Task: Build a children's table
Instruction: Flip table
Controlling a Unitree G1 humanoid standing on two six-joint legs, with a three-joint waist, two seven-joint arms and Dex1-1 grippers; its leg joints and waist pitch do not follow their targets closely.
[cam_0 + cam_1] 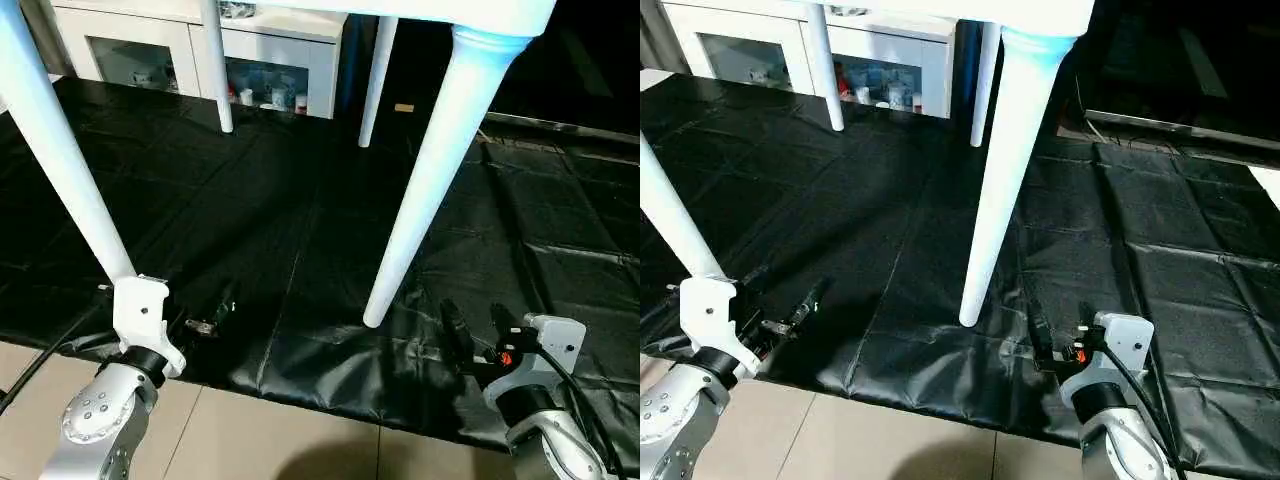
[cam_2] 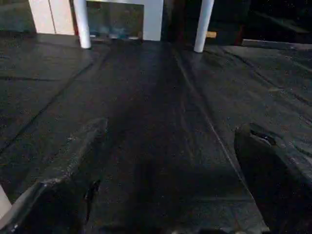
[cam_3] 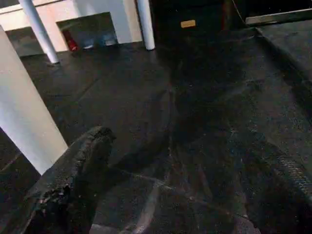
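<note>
The children's table stands upright on the black mat, its white top (image 1: 450,12) at the upper edge of the head views. All of its tapered white legs are in their sockets: the near right leg (image 1: 425,190), the near left leg (image 1: 60,160), and two far legs (image 1: 215,70) (image 1: 377,75). My left gripper (image 1: 205,318) hovers low over the mat just right of the near left leg, open and empty. My right gripper (image 1: 478,335) is open and empty, a little right of the near right leg's foot (image 3: 24,122). The wide gaps show in both wrist views (image 2: 170,165) (image 3: 185,170).
The black mat (image 1: 250,200) is wrinkled and ends at a front edge near my wrists, with beige tile floor (image 1: 280,440) below. A white glass-door cabinet (image 1: 200,50) stands at the back behind the far legs. A dark low unit (image 1: 1180,80) lies at the back right.
</note>
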